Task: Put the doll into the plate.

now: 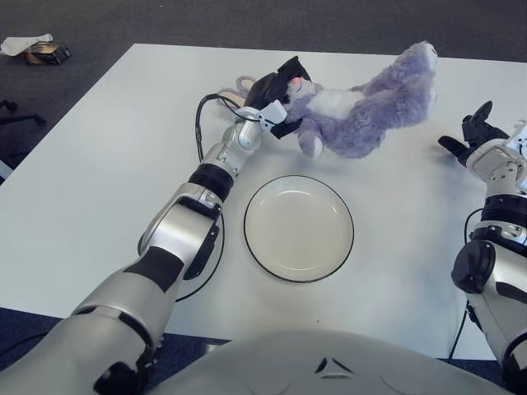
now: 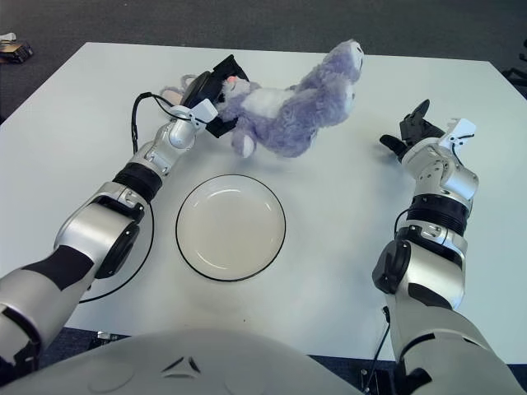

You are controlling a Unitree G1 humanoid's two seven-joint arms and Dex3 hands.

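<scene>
We find the left arm stretched far forward across the white worktop [image 1: 99, 164], elbow low, forearm angled toward the far centre. The left hand [image 1: 278, 97] has its fingers closed around the head end of the doll [image 1: 358, 115], a purple-grey plush animal with a white chest. The doll lies stretched out to the right of that hand, its legs pointing toward the far right; we cannot tell whether its body touches the worktop or hangs just above it. The plate [image 1: 298, 228], pale with a dark rim, sits near the front centre, nearer to us than the doll and apart from it. The right hand [image 2: 416, 130] shows at the right side, well apart from the doll, forearm upright, dark fingers spread and holding nothing
</scene>
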